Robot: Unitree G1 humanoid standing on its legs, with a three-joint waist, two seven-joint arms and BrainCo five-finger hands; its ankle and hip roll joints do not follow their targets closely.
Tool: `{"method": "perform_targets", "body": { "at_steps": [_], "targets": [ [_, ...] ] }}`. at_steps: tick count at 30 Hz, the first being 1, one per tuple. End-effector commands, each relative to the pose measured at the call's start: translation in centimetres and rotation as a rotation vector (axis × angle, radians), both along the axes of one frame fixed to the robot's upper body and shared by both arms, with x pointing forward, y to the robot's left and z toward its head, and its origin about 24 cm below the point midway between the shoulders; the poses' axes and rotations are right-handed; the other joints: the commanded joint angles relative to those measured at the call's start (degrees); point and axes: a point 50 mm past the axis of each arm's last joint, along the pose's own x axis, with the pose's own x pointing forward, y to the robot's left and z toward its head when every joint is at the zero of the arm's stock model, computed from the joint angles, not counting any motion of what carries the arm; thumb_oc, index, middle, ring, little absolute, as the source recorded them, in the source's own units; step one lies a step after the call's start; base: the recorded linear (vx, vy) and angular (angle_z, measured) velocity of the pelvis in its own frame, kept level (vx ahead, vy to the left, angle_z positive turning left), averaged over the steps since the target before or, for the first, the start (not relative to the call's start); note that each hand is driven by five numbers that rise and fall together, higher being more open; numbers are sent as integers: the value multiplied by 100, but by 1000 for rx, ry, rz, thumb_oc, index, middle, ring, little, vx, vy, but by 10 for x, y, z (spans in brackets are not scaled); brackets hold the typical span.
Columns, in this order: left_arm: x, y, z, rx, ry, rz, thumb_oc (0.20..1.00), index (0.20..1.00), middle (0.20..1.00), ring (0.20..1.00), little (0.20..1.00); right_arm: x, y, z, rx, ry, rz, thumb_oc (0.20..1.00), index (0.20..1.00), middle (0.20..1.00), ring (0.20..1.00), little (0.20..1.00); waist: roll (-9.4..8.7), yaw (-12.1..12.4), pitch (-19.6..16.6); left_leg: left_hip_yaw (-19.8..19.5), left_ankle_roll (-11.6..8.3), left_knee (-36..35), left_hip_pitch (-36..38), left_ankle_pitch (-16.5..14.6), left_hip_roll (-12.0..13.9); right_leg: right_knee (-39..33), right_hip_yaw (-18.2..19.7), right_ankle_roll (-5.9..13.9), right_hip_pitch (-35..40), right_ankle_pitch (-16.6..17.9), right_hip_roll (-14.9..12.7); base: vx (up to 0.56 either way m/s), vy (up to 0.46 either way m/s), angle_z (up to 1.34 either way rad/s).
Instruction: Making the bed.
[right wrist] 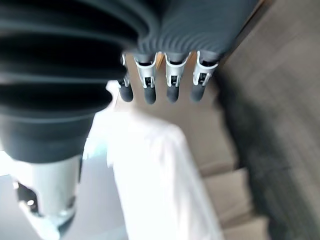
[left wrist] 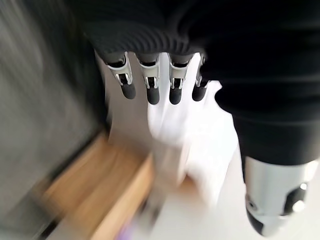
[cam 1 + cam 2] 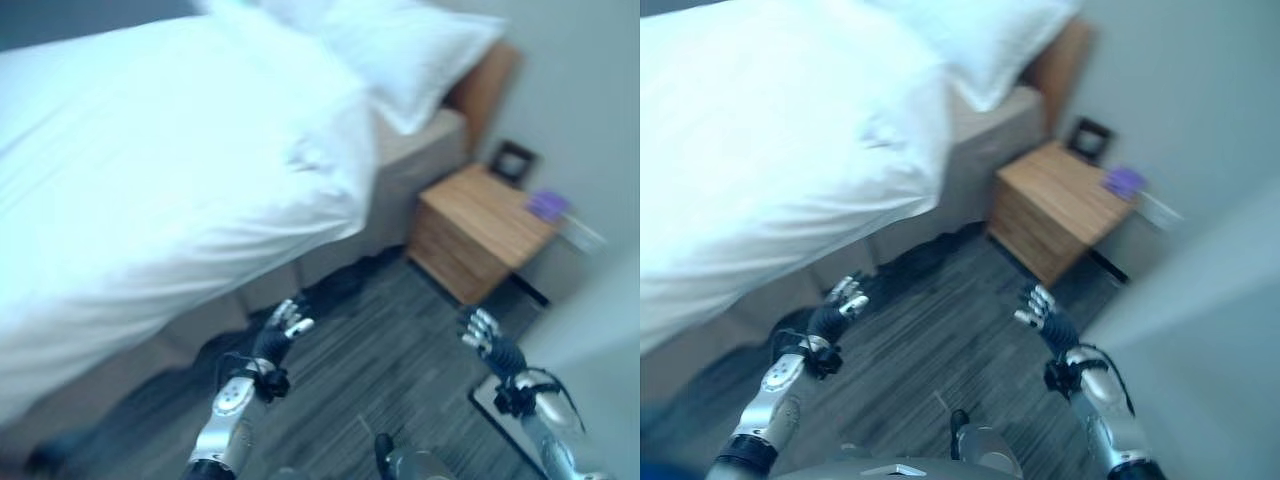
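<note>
The bed (image 3: 420, 160) stands ahead and to the robot's left, its white duvet (image 3: 160, 170) draped over the near side and a white pillow (image 3: 400, 50) at the head by the wooden headboard (image 3: 485, 85). Both hands hang over the dark floor (image 3: 380, 370), apart from the bed and holding nothing: the left hand (image 3: 283, 325) just short of the duvet's hanging edge, the right hand (image 3: 485, 335) nearer the wooden nightstand (image 3: 480, 225). Fingers on both are straight and relaxed.
</note>
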Motion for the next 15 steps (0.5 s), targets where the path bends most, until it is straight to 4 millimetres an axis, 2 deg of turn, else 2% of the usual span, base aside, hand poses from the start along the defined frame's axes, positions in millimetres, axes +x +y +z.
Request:
{"method": "perform_targets", "body": {
  "at_steps": [1,2,3,4,5,6,7,10,15],
  "targets": [
    [9,-15,16,-69,-96,-38,1000,1000,1000,1000,1000,-20,6,1,94,-15,6,1000,1000,1000,1000,1000,18,-253,-3,962,-10,-285,-260,46,-364,-1118,-207,755,425,678,-675,-47,-203,204],
    [9,-15,16,-69,-95,-38,1000,1000,1000,1000,1000,-20,6,1,94,-14,6,1000,1000,1000,1000,1000,17,-262,-9,954,-7,-283,-266,42,-370,-1120,-217,758,428,674,-680,-18,-151,177],
    [3,-10,7,-35,-62,-6,1000,1000,1000,1000,1000,-29,8,-6,101,6,9,1000,1000,1000,1000,1000,198,-297,-113,1553,-6,-1356,5,105,-466,-1048,-639,750,453,527,-588,-8,-106,149],
    [1,-13,7,-67,-63,-20,1000,1000,1000,1000,1000,-31,9,-9,95,24,23,1000,1000,1000,1000,1000,244,-356,-130,1673,-25,-1687,231,98,-501,-1094,-847,760,532,490,-593,-33,-97,143],
    [2,-14,5,-57,-53,-22,1000,1000,1000,1000,1000,-34,12,-12,80,41,34,1000,1000,1000,1000,1000,290,-390,-186,1592,-55,-2092,355,134,-601,-1181,-999,771,550,466,-578,-35,-13,101],
    [2,-14,5,-57,-54,-22,1000,1000,1000,1000,1000,-33,12,-12,80,41,34,1000,1000,1000,1000,1000,290,-391,-200,1593,-56,-2111,345,154,-602,-1187,-998,768,534,476,-576,-25,-2,94],
    [0,-13,5,-54,-59,-1,1000,1000,1000,1000,1000,-36,15,-15,53,52,39,1000,1000,1000,1000,1000,349,-411,-332,1302,-89,-2660,482,247,-738,-1347,-1208,812,545,508,-544,0,-13,46],
    [-2,-10,4,-53,-53,29,1000,1000,1000,1000,1000,-37,24,-19,83,64,36,1000,1000,1000,1000,1000,405,-442,-427,1181,-128,-2988,634,333,-795,-1678,-1284,858,650,635,-481,8,-8,18],
    [-8,-4,0,-29,-30,80,1000,1000,1000,1000,1000,-32,33,-22,61,73,31,1000,1000,1000,1000,1000,469,-384,-339,1110,-115,-2990,749,287,-837,-1660,-1202,853,668,727,-492,-16,46,-24]
  ]
}}
